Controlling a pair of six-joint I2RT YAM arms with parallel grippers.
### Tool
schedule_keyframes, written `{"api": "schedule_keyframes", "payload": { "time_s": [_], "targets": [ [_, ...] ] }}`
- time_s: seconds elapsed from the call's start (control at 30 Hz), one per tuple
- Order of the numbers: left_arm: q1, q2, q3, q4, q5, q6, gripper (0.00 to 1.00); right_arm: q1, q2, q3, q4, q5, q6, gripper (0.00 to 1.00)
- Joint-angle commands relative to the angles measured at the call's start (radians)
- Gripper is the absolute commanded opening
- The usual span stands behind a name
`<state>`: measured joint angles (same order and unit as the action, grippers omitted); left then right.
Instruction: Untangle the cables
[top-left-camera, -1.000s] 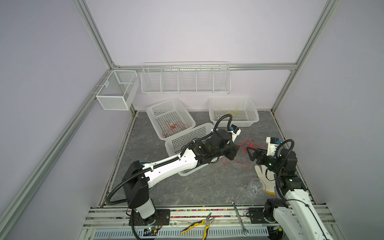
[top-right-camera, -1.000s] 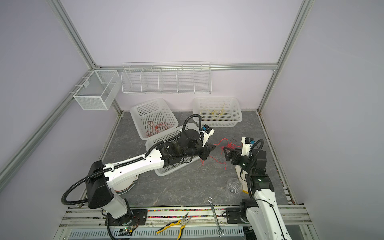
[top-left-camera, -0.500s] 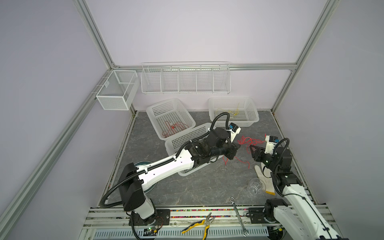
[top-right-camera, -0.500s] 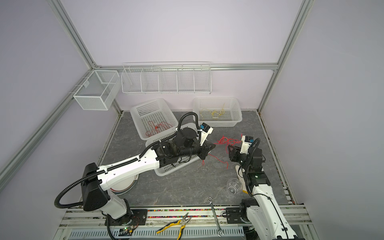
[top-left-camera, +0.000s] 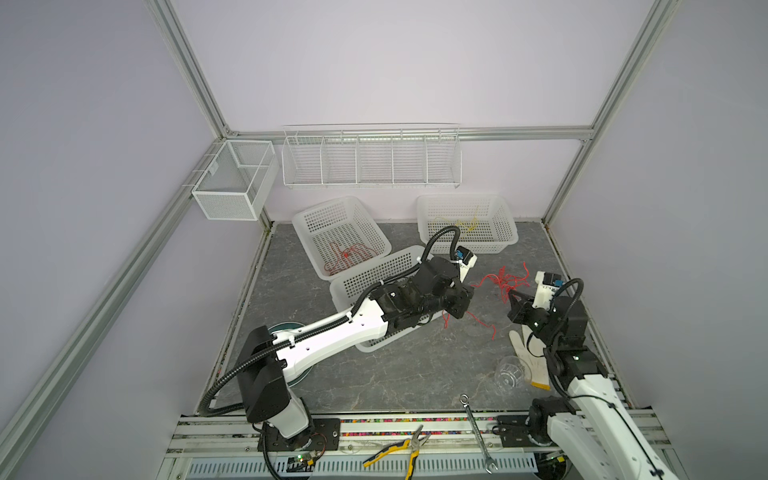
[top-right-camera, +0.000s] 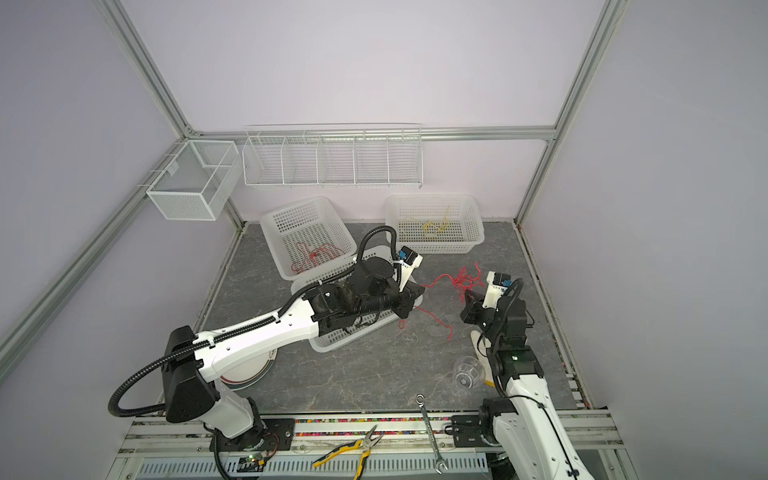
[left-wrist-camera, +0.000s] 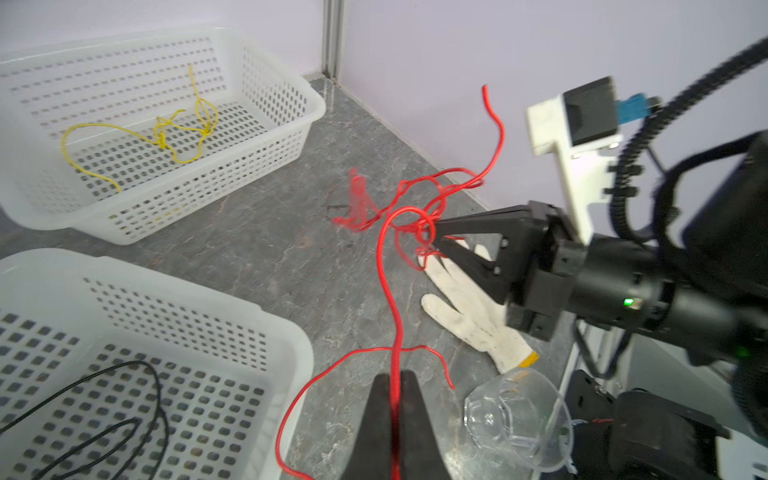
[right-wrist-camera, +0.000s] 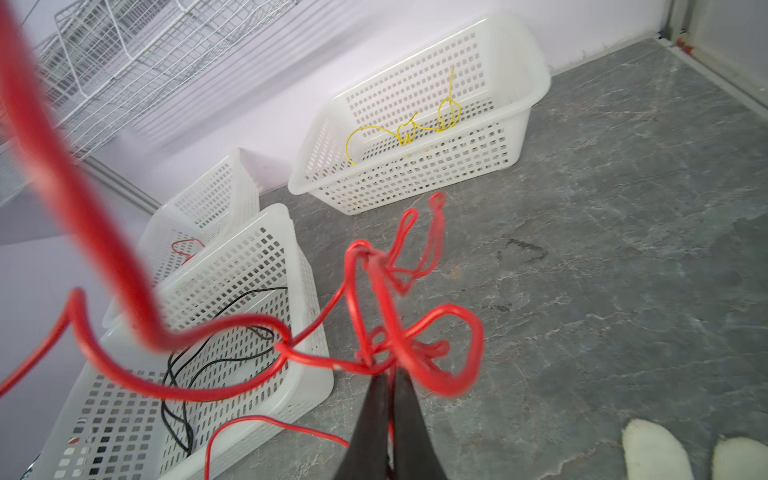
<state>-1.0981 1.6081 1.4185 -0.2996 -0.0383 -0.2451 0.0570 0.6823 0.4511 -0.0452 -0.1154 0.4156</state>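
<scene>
Yellow cable (left-wrist-camera: 166, 137) in back basket (left-wrist-camera: 272, 97); black cable (left-wrist-camera: 141, 363) in front basket (left-wrist-camera: 187, 286).

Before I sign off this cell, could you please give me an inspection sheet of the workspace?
Surface: grey marbled tabletop.
Job's things: red cable tangle held between grippers; yellow cable, second red cable, black cable in separate white baskets.
Clutter: white glove, clear glass, wrench, yellow-handled pliers.
Grippers: left gripper shut on tangle's strand; right gripper shut on its knot.
Cables: ribbed hose arches over left wrist.
Surroundings: wire rack, mesh box on walls.
</scene>
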Motion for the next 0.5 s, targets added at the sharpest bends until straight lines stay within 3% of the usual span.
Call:
{"api": "schedule_keyframes", "payload": {
  "time_s": [0.0,0.2,0.47],
  "targets": [
    [0.016,-0.022,-0.036,-0.080,-0.095,0.021,0.00,0.002,-0.042,0.038,-0.122,0.120,0.005,0.06],
    [0.021,-0.051,-0.110,-0.142,-0.178,0.019,0.00,-0.002,-0.074,0.100,-0.263,0.245,0.005,0.06],
    [0.021,-0.072,-0.154,-0.277,-0.317,0.041,0.00,-0.026,-0.062,0.179,-0.318,0.293,-0.010,0.06]
  ]
}}
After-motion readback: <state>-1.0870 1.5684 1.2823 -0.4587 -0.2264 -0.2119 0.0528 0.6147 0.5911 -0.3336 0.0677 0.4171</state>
